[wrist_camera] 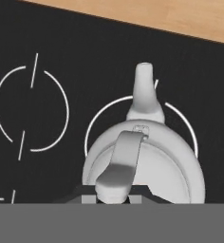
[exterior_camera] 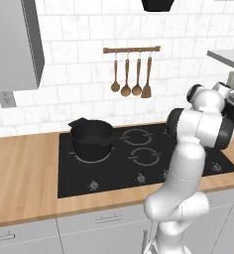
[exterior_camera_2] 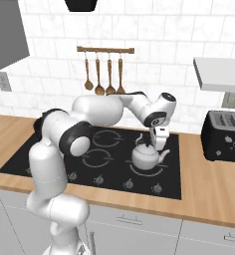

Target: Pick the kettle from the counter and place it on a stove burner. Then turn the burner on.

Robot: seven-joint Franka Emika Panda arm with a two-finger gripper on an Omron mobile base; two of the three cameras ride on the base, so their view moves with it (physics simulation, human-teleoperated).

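The small silver-white kettle [exterior_camera_2: 146, 157] stands over the right front burner ring [wrist_camera: 180, 118] of the black stove [exterior_camera_2: 50, 162], spout toward the wooden counter [exterior_camera_2: 209, 179]. My gripper [exterior_camera_2: 152, 145] reaches down from above and is shut on the kettle's arched handle [wrist_camera: 121, 163]. In the hand view the kettle [wrist_camera: 166, 166] lies off-centre over the ring, with the handle running down between my gripper's fingertips [wrist_camera: 113, 197]. Whether its base rests on the glass or hangs just above it, I cannot tell.
A larger black pot [exterior_camera: 91, 139] sits on the stove's left rear burner. Control knobs [exterior_camera_2: 128, 185] line the stove's front edge. A black toaster [exterior_camera_2: 224, 134] stands on the counter to the right. Wooden utensils [exterior_camera_2: 104, 74] hang on the tiled wall.
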